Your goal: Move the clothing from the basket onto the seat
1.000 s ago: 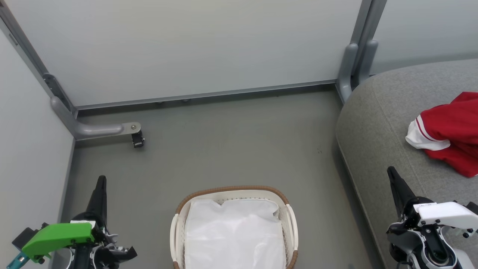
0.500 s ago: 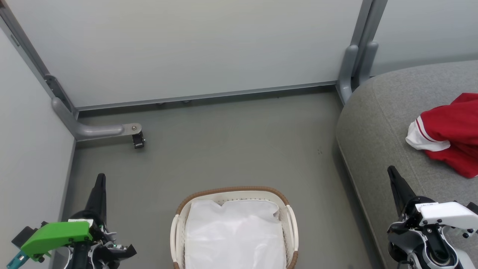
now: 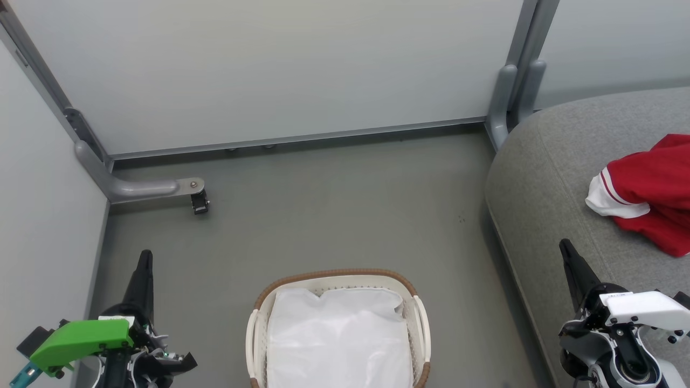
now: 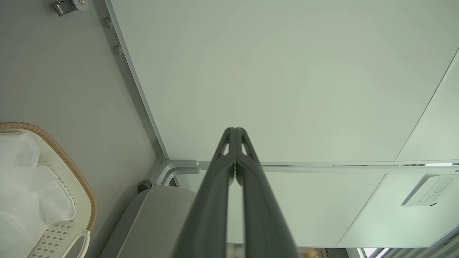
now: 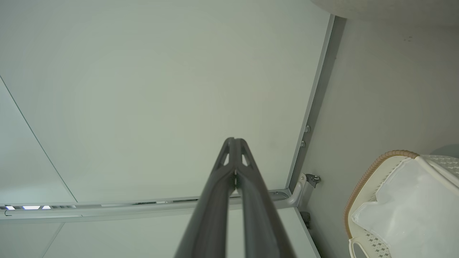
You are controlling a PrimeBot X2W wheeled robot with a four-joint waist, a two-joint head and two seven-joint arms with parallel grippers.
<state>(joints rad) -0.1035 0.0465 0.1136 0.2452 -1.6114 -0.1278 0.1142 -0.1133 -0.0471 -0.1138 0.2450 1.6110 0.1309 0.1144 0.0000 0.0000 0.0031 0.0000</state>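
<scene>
Now the clothing (image 3: 649, 191) lies on the seat (image 3: 544, 178).

Grey floor (image 3: 334, 215). Near centre on it: oval cream basket (image 3: 334, 273) with brown rim, upright. Far left on floor: grey metal partition foot (image 3: 145, 187) ending in small black caster (image 3: 199, 202). Right: big grey fabric seat (image 3: 544, 178), rounded corner, well apart from basket. On seat, far right: crumpled red-and-white clothing (image 3: 652, 188), partly cut off by frame edge.
</scene>
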